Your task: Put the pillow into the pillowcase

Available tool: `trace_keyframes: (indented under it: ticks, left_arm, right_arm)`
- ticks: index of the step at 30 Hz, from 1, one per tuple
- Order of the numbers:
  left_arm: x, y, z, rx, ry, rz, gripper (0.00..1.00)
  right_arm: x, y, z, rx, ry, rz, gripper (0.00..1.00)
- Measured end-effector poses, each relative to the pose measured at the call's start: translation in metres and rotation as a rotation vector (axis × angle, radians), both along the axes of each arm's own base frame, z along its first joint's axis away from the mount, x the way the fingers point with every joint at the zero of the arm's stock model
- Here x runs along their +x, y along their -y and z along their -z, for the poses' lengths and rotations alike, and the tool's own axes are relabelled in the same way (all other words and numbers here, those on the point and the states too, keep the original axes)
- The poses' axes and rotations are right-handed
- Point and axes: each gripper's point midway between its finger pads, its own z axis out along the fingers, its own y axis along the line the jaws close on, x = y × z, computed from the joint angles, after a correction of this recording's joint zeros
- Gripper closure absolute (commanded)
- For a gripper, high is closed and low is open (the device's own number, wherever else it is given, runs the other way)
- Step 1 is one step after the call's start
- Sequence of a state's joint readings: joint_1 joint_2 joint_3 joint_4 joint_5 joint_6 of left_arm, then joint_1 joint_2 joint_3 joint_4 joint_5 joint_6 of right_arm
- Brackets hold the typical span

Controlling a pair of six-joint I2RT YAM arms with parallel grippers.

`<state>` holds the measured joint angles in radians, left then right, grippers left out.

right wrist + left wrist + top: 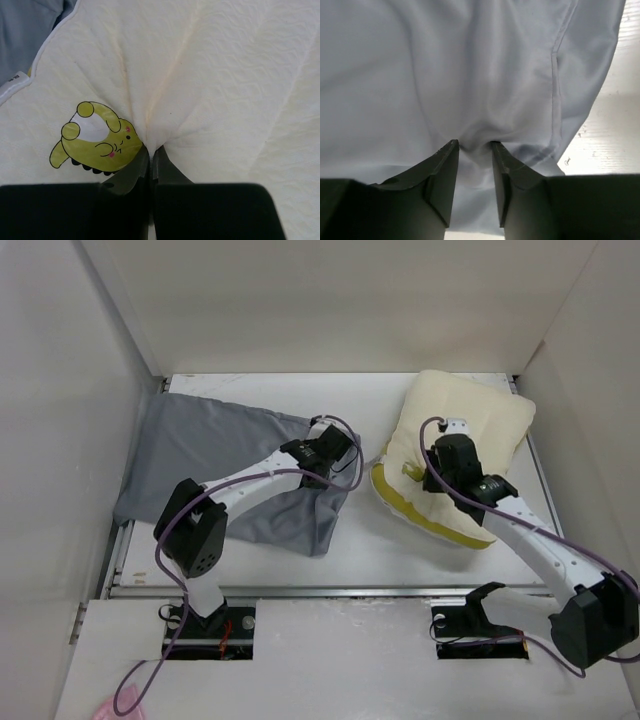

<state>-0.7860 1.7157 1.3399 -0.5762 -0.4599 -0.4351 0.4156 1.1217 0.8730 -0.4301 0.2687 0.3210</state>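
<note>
The grey pillowcase (pixel 215 455) lies wrinkled on the left of the table. My left gripper (pixel 335 455) is at its right end, slightly open around a bunched fold of the fabric (pixel 470 75); the cloth puckers between the fingertips of the gripper (pixel 475 146). The cream-yellow pillow (pixel 470 425) lies at the right, its yellow edge band (pixel 430 515) toward me. My right gripper (pixel 425 465) is shut, pinching the pillow's cover (pixel 225 75) into a ridge at the gripper's tips (pixel 149 149), just right of the yellow-green logo (pixel 97 135).
White walls enclose the table (pixel 400 540) at the back, left and right. A corner of the grey pillowcase (pixel 25 35) shows just beyond the pillow's left edge. A strip of bare white table (pixel 610 140) lies right of the pillowcase.
</note>
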Motion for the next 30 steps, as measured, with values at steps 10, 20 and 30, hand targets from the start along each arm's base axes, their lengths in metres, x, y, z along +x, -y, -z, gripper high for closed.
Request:
trace_keyframes:
  ticks: [10, 20, 30]
  left_arm:
    - [-0.004, 0.023, 0.010, -0.040, -0.049, 0.124, 0.12]
    - [-0.001, 0.046, 0.025, -0.041, -0.081, 0.254, 0.14]
    - [0.021, 0.036, 0.046, 0.057, -0.085, 0.167, 0.60]
  right_arm:
    - [-0.005, 0.005, 0.004, -0.012, -0.010, 0.010, 1.00]
    - [-0.014, 0.012, 0.004, -0.019, -0.006, 0.030, 1.00]
    - [-0.016, 0.014, -0.003, -0.014, 0.015, 0.036, 1.00]
